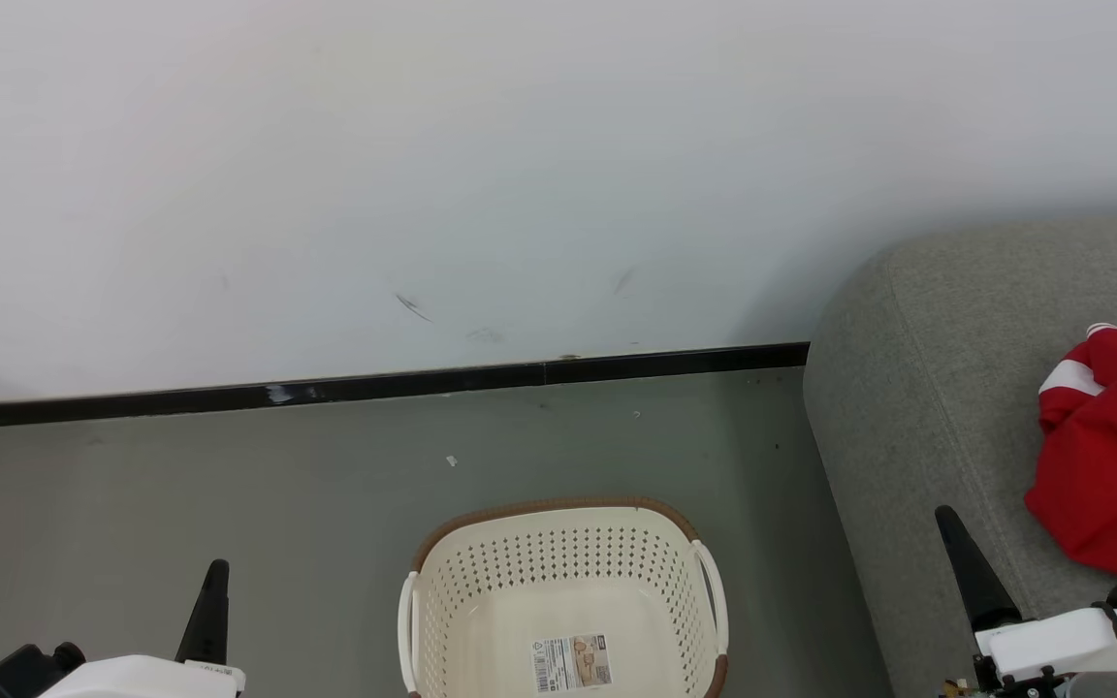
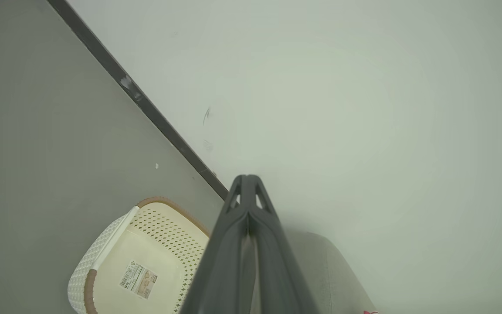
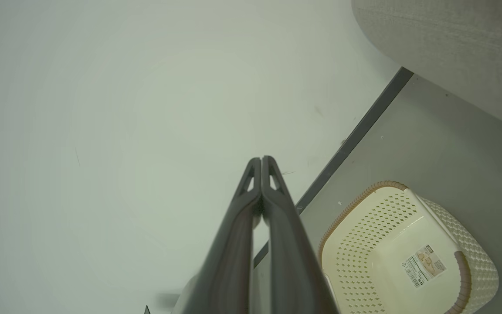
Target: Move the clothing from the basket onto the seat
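Both closed and empty: my left gripper (image 1: 218, 566) sits left of the basket (image 1: 558, 506); my right gripper (image 1: 944, 513) right of it; the clothing (image 1: 1116, 456) lies further right, on the seat (image 1: 908, 407).

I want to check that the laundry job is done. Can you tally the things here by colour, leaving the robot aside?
Red: 1, the clothing, a heap lying on the seat; I cannot tell how many garments are in it.
Cream-white: 1, the basket, with no clothing in it.
Grey: 1, the seat.
Total: 3
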### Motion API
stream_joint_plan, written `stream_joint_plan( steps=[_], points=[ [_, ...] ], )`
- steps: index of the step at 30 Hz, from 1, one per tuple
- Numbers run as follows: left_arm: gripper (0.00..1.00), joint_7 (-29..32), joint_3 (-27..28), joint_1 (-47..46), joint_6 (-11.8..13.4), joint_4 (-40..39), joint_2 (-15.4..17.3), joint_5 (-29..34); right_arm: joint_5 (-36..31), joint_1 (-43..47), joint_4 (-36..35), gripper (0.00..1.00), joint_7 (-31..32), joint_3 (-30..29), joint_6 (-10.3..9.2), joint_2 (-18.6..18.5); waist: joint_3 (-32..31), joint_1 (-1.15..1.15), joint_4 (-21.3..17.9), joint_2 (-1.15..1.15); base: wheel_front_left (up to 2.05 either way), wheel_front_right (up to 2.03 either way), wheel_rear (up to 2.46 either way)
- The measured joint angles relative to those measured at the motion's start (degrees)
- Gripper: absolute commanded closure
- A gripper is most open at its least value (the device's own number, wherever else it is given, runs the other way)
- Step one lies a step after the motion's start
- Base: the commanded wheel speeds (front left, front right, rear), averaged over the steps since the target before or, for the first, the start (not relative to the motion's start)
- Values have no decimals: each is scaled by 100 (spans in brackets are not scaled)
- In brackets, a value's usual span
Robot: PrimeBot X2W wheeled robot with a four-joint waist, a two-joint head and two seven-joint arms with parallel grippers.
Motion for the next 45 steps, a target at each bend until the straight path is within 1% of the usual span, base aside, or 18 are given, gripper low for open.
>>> stream_joint_plan(
  steps=[31, 45],
  points=[
    [100, 599, 477, -242, -632, 197, -171, -2033, 2867, -398, 372, 100, 428, -88, 1, -230, 15, -3, 113, 0, 0, 0, 0],
    [100, 624, 495, -331, -676, 237, -179, -2061, 2941, -462, 438, 100, 444, -88, 1, -245, 14, -3, 113, 0, 0, 0, 0]
  ],
)
